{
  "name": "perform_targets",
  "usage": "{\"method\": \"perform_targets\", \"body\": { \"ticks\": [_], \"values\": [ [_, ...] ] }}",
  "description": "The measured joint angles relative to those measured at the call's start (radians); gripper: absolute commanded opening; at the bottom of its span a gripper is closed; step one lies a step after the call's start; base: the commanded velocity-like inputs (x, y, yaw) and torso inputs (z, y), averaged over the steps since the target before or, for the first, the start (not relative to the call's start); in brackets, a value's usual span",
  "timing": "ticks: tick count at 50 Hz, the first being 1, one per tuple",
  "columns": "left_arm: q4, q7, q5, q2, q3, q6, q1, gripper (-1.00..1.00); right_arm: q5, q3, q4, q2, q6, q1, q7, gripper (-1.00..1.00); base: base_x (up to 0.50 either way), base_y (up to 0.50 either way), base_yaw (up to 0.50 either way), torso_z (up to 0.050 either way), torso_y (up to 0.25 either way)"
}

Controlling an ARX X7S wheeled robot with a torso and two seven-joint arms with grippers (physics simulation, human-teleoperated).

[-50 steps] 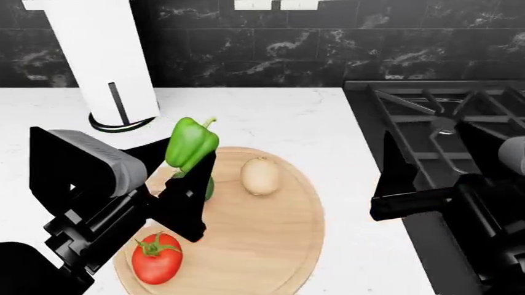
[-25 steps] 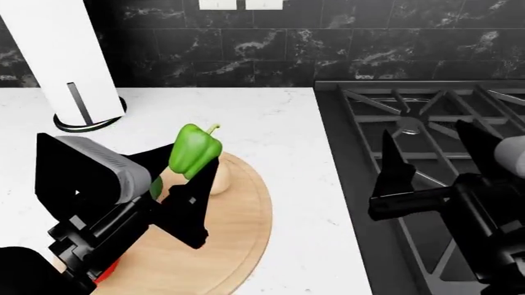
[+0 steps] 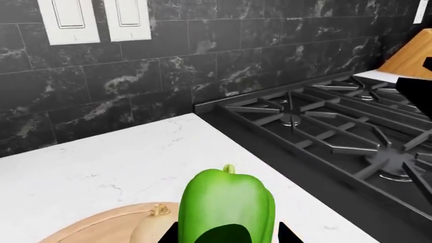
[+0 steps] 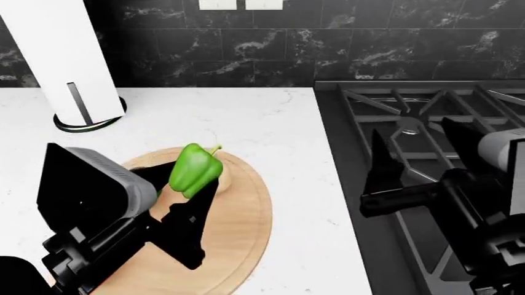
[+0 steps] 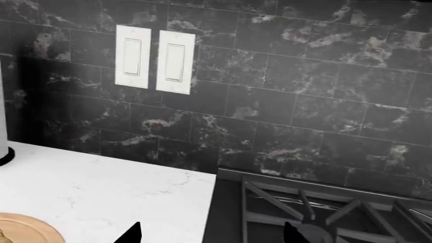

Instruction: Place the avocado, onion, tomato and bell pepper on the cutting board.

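Now my left gripper (image 4: 190,187) clamps the pepper (image 4: 194,169) stem-up directly above the board (image 4: 238,236); my right gripper (image 4: 414,160) hangs open over the stove (image 4: 426,123).

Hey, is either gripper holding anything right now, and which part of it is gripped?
The left gripper holds the bell pepper by its lower end, stem up, above the cutting board. The right gripper holds nothing.
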Motion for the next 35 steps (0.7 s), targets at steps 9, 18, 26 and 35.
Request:
{"method": "perform_targets", "body": {
  "ticks": [9, 18, 26, 35],
  "values": [
    [0.012, -0.028, -0.061, -0.025, 0.004, -0.014, -0.012, -1.00, -0.012, -0.002, 0.009, -0.005, -0.005, -0.001, -0.019, 1.00, 0.00, 0.00, 0.00, 0.000, 0.000],
    [0.029, -0.054, -0.124, -0.053, -0.003, -0.010, -0.008, -1.00, -0.024, -0.001, 0.015, -0.007, -0.011, -0.006, -0.033, 1.00, 0.00, 0.00, 0.00, 0.000, 0.000],
    [0.049, -0.077, -0.170, -0.083, -0.012, -0.006, 0.002, -1.00, -0.040, 0.000, 0.020, -0.012, -0.019, -0.014, -0.048, 1.00, 0.00, 0.00, 0.00, 0.001, 0.001],
    [0.065, -0.097, -0.206, -0.109, -0.019, 0.003, 0.030, -1.00, -0.054, 0.001, 0.025, -0.015, -0.027, -0.021, -0.062, 1.00, 0.00, 0.00, 0.00, 0.000, 0.000]
  ]
}}
